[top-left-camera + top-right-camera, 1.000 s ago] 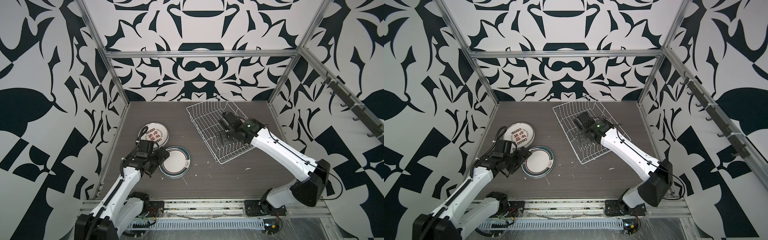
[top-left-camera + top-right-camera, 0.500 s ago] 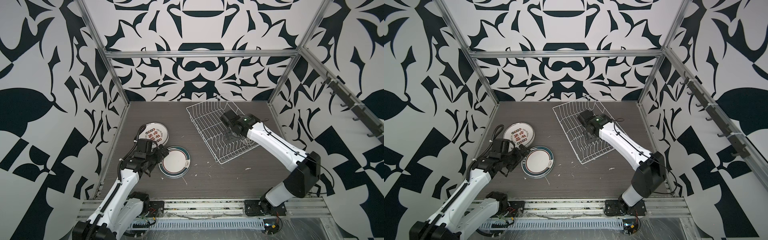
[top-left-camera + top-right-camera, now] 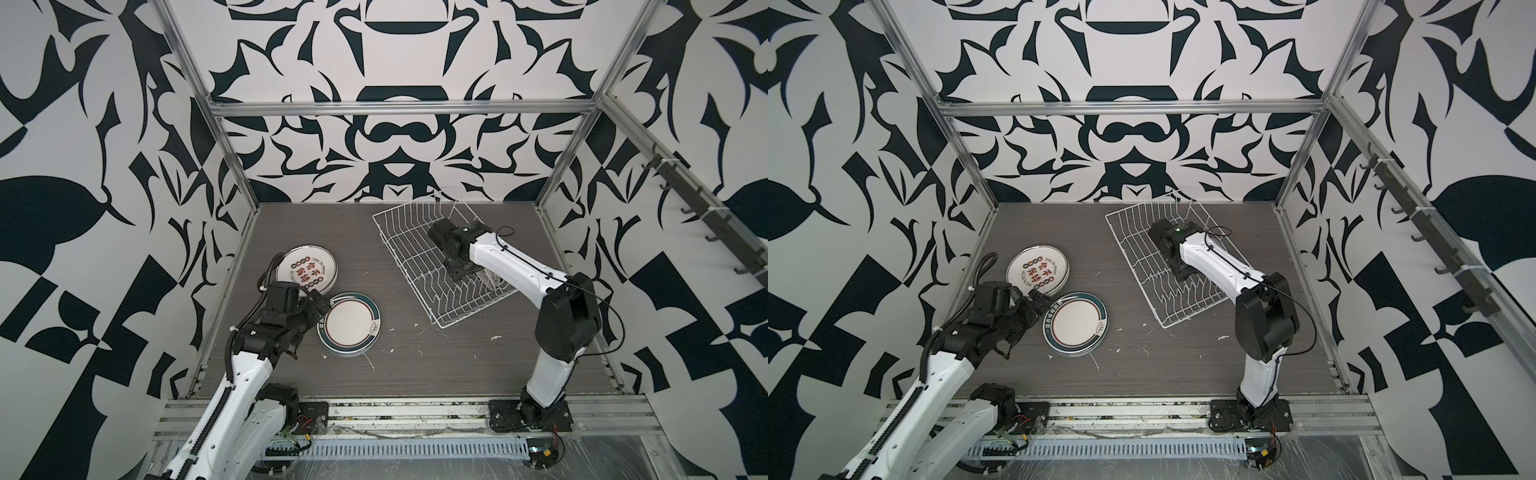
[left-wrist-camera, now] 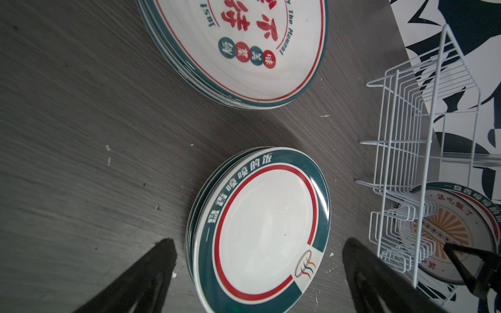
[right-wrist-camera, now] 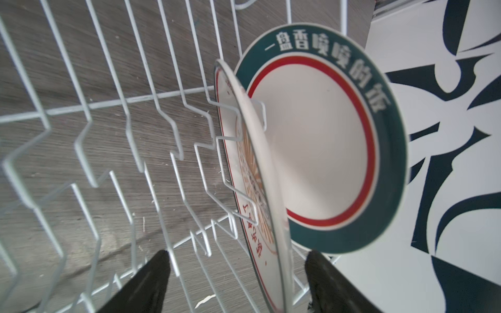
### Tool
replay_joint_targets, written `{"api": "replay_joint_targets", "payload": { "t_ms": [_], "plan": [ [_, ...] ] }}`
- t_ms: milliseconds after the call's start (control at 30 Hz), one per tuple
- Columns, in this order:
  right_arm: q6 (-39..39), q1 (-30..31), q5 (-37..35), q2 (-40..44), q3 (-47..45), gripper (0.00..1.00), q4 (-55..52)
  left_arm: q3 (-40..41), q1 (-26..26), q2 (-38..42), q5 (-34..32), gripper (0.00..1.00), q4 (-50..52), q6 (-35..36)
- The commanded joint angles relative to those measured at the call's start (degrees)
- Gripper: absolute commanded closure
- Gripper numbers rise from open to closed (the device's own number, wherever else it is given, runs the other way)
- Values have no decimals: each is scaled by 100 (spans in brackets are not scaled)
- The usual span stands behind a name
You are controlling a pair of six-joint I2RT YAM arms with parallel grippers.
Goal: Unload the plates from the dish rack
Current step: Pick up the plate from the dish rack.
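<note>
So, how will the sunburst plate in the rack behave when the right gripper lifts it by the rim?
The sunburst plate looks like glazed ceramic: probably stiff, and breakable if dropped. Its glossy, thin rim may slip in the right gripper. It stands between rack wires close to a green-rimmed plate, so a tilted pull could snag or knock that one.

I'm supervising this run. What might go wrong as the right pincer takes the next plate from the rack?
The right pincer straddles the sunburst plate, which seems to touch the green-rimmed plate behind it; lifting one may topple the other. It stands between the dish rack slot wires, so a tilted pull could snag and drag the rack.
</note>
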State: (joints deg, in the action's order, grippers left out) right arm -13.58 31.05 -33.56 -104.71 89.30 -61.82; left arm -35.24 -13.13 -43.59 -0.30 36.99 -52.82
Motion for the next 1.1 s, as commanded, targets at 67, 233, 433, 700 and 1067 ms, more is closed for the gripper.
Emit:
{"api": "replay_joint_targets", "payload": {
  "t_ms": [67, 233, 433, 700, 1067],
  "plan": [
    [50, -141, -166, -32, 203, 35, 159, -233, 28, 127, -478, 1, 513, -177],
    [105, -205, -130, -73, 157, 53, 307, -311, 29, 73, -803, 1, 735, -95],
    [198, -282, -24, -94, 49, 69, 429, -328, 29, -144, -990, 1, 870, -107],
    [281, -282, -128, 26, -214, 81, 592, -255, 29, -20, -1105, 1, 775, -141],
    [594, -286, -263, 411, -551, 95, 862, -259, 34, 148, -1262, 1, 771, -77]
  ]
}}
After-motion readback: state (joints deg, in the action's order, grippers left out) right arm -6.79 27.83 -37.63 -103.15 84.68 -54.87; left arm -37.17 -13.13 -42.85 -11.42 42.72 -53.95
